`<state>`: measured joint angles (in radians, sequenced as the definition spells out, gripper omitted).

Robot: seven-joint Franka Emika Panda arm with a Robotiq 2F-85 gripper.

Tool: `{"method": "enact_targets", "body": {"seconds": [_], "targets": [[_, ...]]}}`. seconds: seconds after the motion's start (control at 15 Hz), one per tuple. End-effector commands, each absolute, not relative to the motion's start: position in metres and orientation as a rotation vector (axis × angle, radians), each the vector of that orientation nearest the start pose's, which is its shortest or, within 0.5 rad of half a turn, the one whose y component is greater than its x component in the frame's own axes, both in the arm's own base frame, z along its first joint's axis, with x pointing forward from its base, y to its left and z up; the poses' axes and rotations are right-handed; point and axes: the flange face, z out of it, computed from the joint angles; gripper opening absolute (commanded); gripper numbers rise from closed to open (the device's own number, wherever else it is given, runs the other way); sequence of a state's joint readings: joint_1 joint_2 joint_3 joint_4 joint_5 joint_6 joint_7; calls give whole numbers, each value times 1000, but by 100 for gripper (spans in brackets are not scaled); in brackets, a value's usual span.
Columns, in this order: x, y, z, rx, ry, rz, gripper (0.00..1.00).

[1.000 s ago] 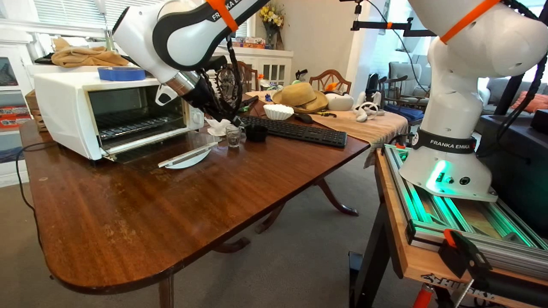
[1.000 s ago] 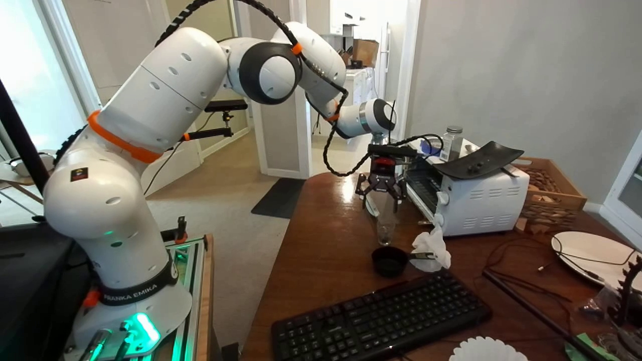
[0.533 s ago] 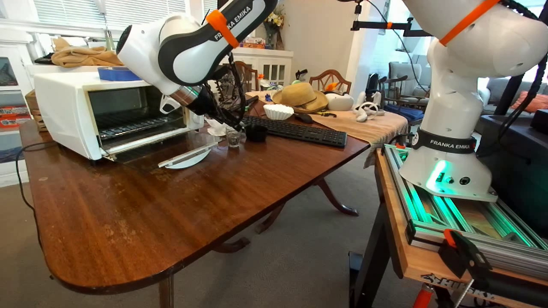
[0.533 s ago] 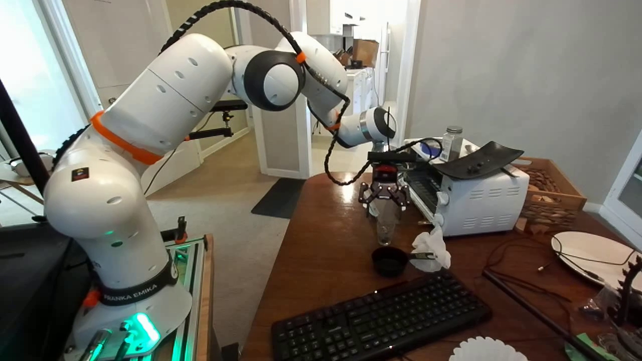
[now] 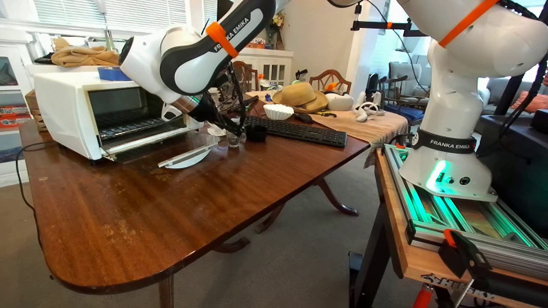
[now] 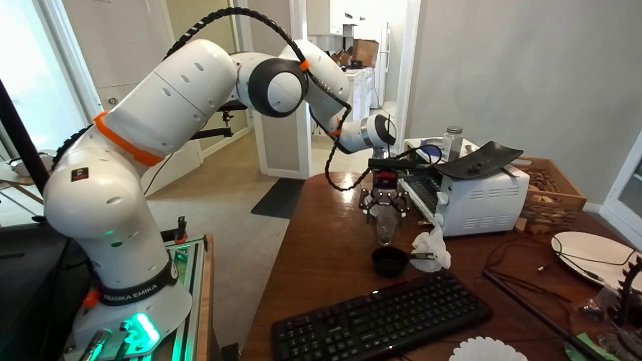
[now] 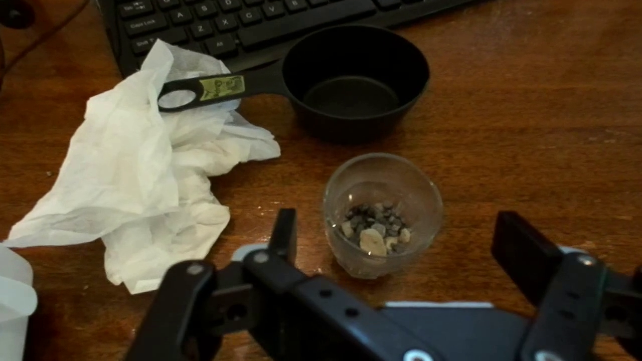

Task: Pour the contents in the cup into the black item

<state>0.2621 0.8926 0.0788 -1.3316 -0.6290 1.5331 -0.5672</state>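
The pincer (image 7: 397, 228) stands spread, its fingers (image 7: 285, 233) apart; between them in the wrist view shows the upright glass cup (image 7: 383, 215), holding dark and pale pebbles (image 7: 376, 230), with a gap on either side; just beyond it from the pincer sits the black measuring cup (image 7: 353, 98), its handle (image 7: 258, 82) reaching over crumpled white tissue (image 7: 145, 160); past that lies the keyboard (image 6: 383, 319); farther away, in both exterior views, the white fluted bowl (image 5: 278, 112).

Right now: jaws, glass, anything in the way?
Jaws open, glass not gripped. Glass upright, stony bits inside. Black measuring cup close beyond it in wrist view, maybe a bump risk.
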Motion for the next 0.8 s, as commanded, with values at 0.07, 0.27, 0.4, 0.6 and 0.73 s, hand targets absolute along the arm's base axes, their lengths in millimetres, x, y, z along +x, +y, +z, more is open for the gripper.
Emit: {"method": "enact_targets", "body": {"seconds": [0.07, 0.27, 0.4, 0.6, 0.73], "targets": [[655, 146, 157, -2842, -1771, 1259, 99], [654, 144, 150, -2823, -1778, 1323, 98], [654, 144, 147, -2821, -1779, 1332, 97], [657, 148, 150, -2825, -1785, 1338, 97], [659, 151, 149, -2818, -1796, 1344, 97]]}}
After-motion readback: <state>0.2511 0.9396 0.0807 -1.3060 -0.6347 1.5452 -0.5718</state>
